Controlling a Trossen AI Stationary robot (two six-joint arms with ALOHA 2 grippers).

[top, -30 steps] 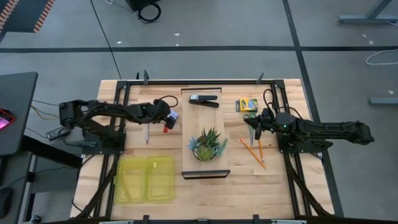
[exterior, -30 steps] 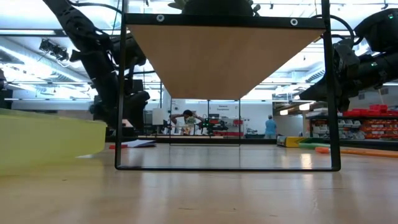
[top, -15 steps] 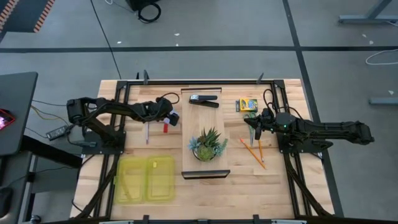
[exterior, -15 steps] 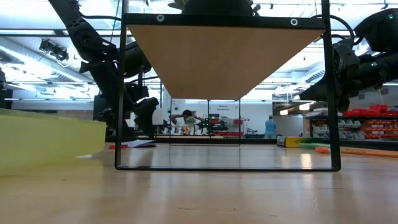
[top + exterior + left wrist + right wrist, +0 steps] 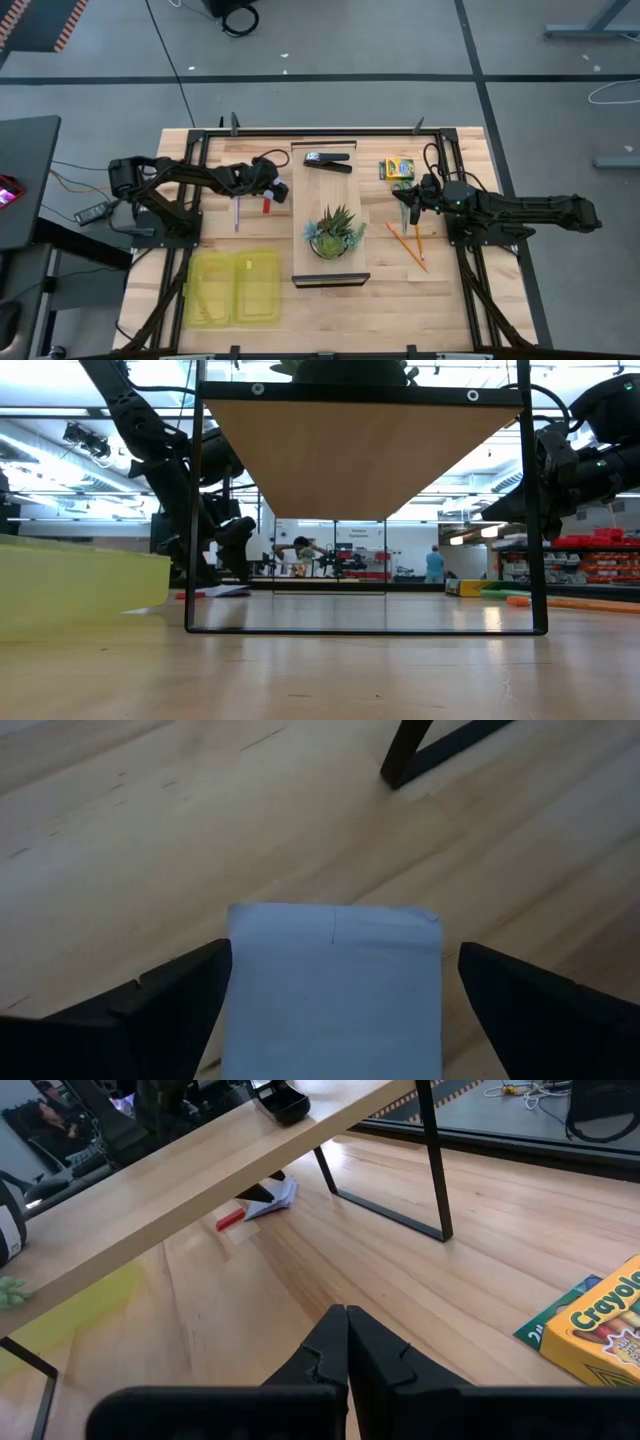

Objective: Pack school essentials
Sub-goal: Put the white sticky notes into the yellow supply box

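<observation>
Note pad (image 5: 335,990) btwn open left jaws — untouched.

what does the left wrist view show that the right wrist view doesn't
Only the left wrist view: the left hand open, a dark finger on each side of the pale blue note pad, seen close up on the bare wood.

Only the right wrist view: the right hand shut, the crayon box, the red piece, the stapler on the raised wooden shelf, and a yellow-green smear that may be the container.

Both: the note pad, far off in the right wrist view, and the wooden table.
</observation>
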